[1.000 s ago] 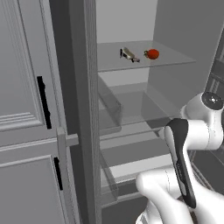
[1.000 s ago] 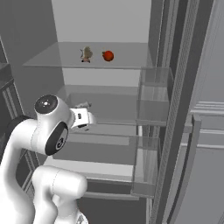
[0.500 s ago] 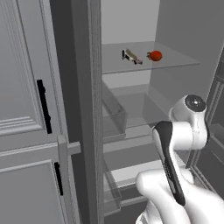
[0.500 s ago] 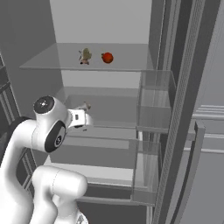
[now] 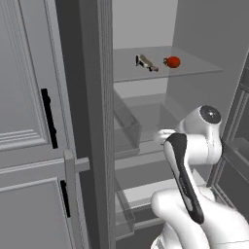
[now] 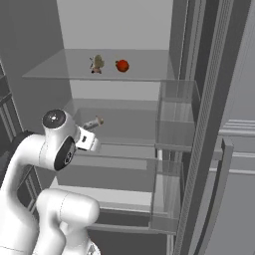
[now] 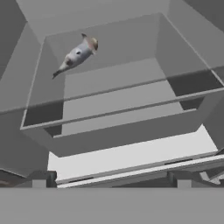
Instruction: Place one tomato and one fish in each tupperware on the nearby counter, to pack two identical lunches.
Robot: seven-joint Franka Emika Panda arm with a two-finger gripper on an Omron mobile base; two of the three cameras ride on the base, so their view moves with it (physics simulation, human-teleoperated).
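Inside the open fridge, my gripper (image 7: 109, 177) faces a clear drawer (image 7: 127, 131), its two dark fingertips (image 7: 40, 178) spread as wide as they go and pinching nothing. Beyond and above my fingers, toward the left of the hand view, one fish (image 7: 75, 55) lies at the back of the glass shelf behind the drawer, its paler head end pointing away from me; it is well apart from my fingertips. From the right base camera that same fish (image 6: 93, 122) shows just past my wrist on the middle shelf (image 6: 124, 129).

Higher than my fingers, on the upper glass shelf (image 5: 194, 70), a second fish (image 5: 146, 62) and one tomato (image 5: 173, 62) sit near each other without touching, the tomato on the right of the pair as both base cameras see it. The right base camera shows this fish (image 6: 96, 63) and tomato (image 6: 122, 65) near the shelf's middle.

To my right stand the transparent door bins (image 6: 174, 119); to my left, a grey panelled cabinet door (image 5: 29, 121) with black handles (image 5: 48, 119).
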